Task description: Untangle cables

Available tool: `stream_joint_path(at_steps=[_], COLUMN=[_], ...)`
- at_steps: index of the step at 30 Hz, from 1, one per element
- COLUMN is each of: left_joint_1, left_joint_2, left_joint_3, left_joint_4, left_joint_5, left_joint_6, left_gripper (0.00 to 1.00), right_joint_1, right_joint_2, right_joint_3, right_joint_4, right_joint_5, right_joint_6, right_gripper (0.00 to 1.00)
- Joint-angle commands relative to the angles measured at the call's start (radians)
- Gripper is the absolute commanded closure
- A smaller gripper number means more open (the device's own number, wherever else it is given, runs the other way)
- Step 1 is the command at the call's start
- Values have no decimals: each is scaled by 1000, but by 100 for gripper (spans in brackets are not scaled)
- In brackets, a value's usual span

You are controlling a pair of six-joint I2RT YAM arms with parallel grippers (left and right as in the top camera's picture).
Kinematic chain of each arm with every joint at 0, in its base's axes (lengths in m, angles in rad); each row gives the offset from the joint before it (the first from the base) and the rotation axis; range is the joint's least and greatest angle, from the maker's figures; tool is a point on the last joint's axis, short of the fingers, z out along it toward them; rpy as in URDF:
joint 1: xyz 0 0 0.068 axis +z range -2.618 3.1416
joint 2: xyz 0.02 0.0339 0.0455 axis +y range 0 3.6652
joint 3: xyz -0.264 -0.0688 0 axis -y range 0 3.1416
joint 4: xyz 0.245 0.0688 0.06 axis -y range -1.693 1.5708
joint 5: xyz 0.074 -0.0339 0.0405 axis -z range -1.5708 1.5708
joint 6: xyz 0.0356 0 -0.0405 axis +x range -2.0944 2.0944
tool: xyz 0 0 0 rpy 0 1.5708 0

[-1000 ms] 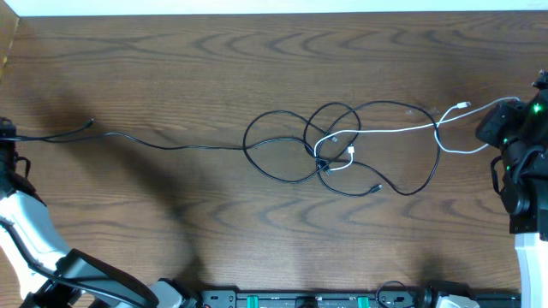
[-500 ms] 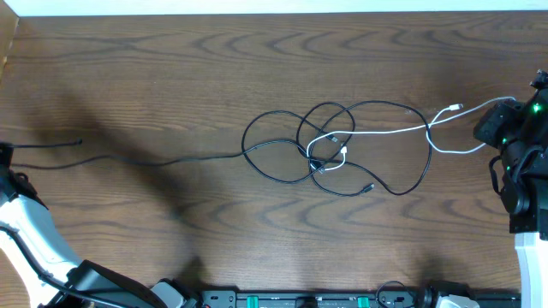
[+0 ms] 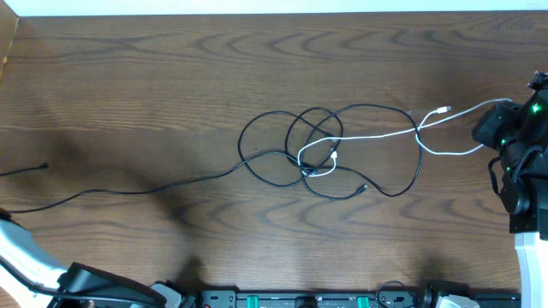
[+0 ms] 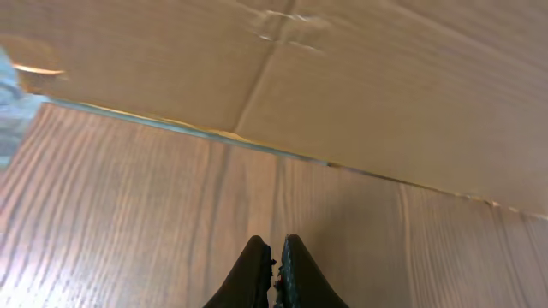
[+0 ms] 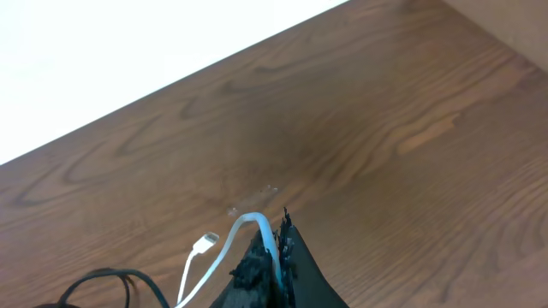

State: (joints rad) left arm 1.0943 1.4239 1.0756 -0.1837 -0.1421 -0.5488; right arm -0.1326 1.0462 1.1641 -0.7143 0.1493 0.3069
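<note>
Two black cables (image 3: pixel 282 137) lie looped in a knot at mid-table. One black strand (image 3: pixel 128 190) runs left and off the table's left edge, its plug end (image 3: pixel 43 166) lying free. The white cable (image 3: pixel 385 133) runs from the knot to my right gripper (image 3: pixel 493 125), which is shut on it. In the right wrist view the white cable (image 5: pixel 257 224) arches out of the right gripper (image 5: pixel 278 248), its plug (image 5: pixel 205 243) resting on the wood. My left gripper (image 4: pixel 276 250) is shut, seemingly on the black strand; it is outside the overhead view.
A cardboard wall (image 4: pixel 385 85) stands just beyond the left gripper, at the table's left edge (image 3: pixel 7 43). The white left arm link (image 3: pixel 26 265) crosses the front left corner. The right forearm stands at the right edge.
The black strand and its plug end have been drawn left and toward the front. The knot has slid slightly left. The left gripper has left the overhead view; the right gripper has stayed put.
</note>
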Motion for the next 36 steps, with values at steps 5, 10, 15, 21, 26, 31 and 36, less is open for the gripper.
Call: stream_joint_path(at_steps=[5, 10, 15, 21, 26, 31, 36], left_joint_1=[1, -1, -10, -75, -162, -266, -340], left_joint_2=[-4, -4, -4, 16, 48, 66, 66], left_joint_3=[11, 11, 11, 11, 11, 10, 10], left_joint_4=[-18, -39, -100, -222, -311, -352, -402], left_joint_5=[107, 109, 109, 202, 229, 266, 294], left_joint_6=[20, 20, 20, 16, -11, -10, -10], left_gripper=[73, 40, 16, 9, 9, 8, 8], right_joint_1=[-4, -4, -4, -4, -4, -4, -4], right_joint_2=[0, 0, 0, 0, 0, 0, 0], right_joint_3=[5, 5, 5, 5, 5, 5, 5], right_joint_4=[-1, -1, 0, 0, 0, 0, 0], right_joint_5=[0, -3, -26, -33, -33, -34, -51], right_joint_6=[14, 14, 14, 14, 15, 27, 29], right_gripper=[99, 99, 99, 99, 99, 99, 99])
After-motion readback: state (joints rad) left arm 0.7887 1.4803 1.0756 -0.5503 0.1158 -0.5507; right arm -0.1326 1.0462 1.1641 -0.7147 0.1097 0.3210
